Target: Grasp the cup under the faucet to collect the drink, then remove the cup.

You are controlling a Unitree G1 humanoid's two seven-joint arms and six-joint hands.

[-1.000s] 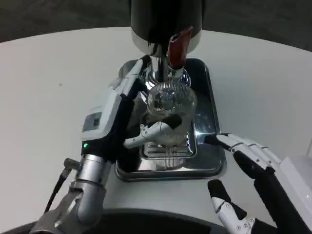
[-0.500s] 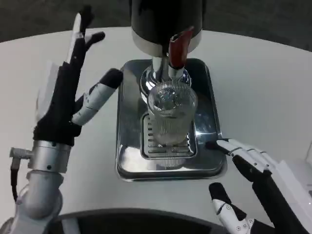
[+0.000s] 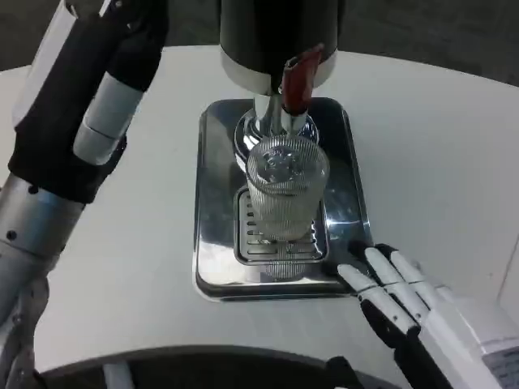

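The cup [image 3: 285, 190] stands on the tray [image 3: 212, 267] under the faucet [image 3: 298, 81]. The right hand [image 3: 397, 296], fingers spread and empty, hovers over the tray's corner; whether the left hand [image 3: 89, 81] is open or closed cannot be told.

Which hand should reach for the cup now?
Probably right. The right hand hovers over the tray's near right corner, fingers toward the cup. The left hand is raised high at far left.

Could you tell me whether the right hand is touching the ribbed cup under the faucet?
Apart. The head view shows the right hand at the tray's corner, bare tray between it and the cup.
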